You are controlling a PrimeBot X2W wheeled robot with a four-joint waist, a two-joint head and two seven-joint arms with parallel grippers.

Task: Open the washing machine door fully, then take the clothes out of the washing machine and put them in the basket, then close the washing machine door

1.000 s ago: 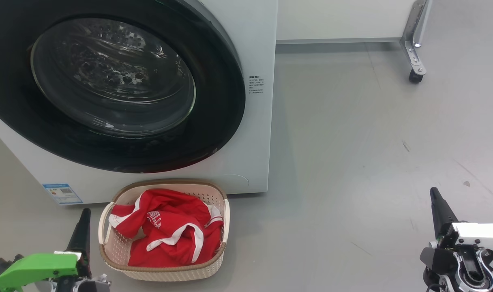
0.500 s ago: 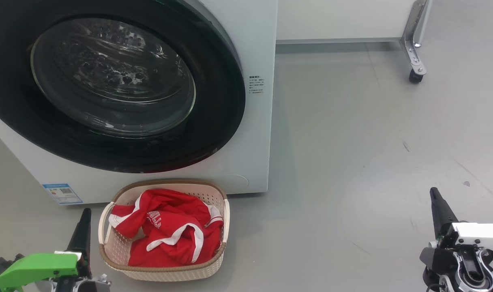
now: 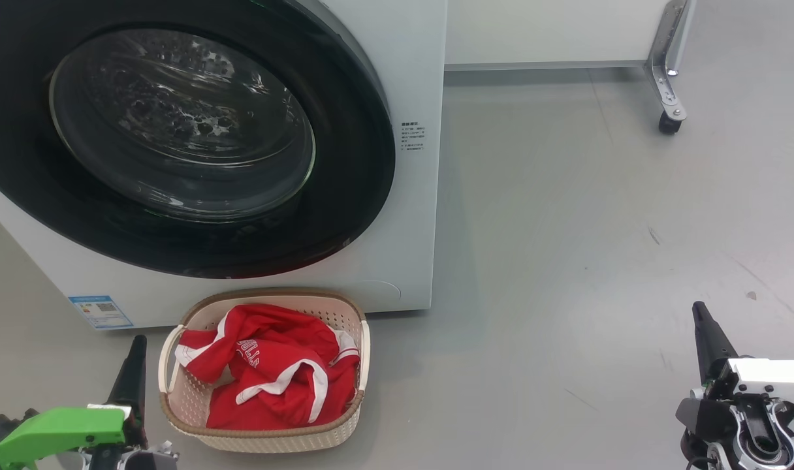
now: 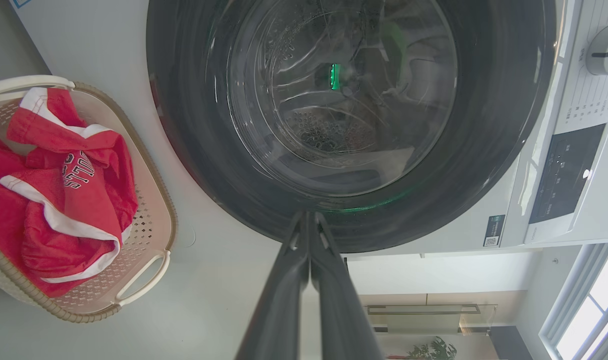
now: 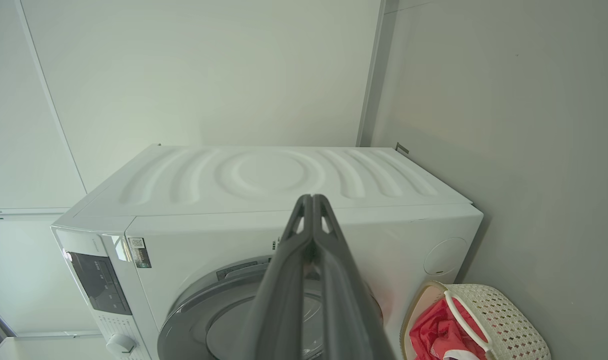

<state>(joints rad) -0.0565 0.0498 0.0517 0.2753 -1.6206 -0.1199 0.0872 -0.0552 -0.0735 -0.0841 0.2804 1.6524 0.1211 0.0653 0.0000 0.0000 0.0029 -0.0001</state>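
In the head view, the big white front-loading washing machine [image 3: 415, 215] has its large round black-rimmed door [image 3: 181, 130] with the bulging glass bowl lying flush against the front, apparently shut. The small cream perforated plastic basket [image 3: 273, 445] with a brown woven-look rim stands on the floor just in front of it, holding the bright red, white-trimmed clothes [image 3: 273, 385]. The left gripper [image 3: 138, 343], fingers pressed together and holding nothing, sits just beside the basket's left handle, so a careless swing of that arm could knock the basket or snag the handle. The right gripper [image 3: 698, 310], likewise closed and empty, is well apart over bare floor. Counted here: one machine, one door, one basket, two grippers, one blue sticker [image 3: 100, 312]. In the left wrist view, the drum behind the glass looks free of red, though reflections could hide a leftover piece. Whether the latch is engaged I cannot tell, and an unlatched door would drift open. The red heap shows one line of lettering, but whether it is one garment or several I cannot tell. One dial [image 4: 604, 50] shows on the panel. In the right wrist view, the closed fingers point at the machine's ribbed white panel, with the one basket at lower right. A red fold near its rim could spill out if the basket is bumped.
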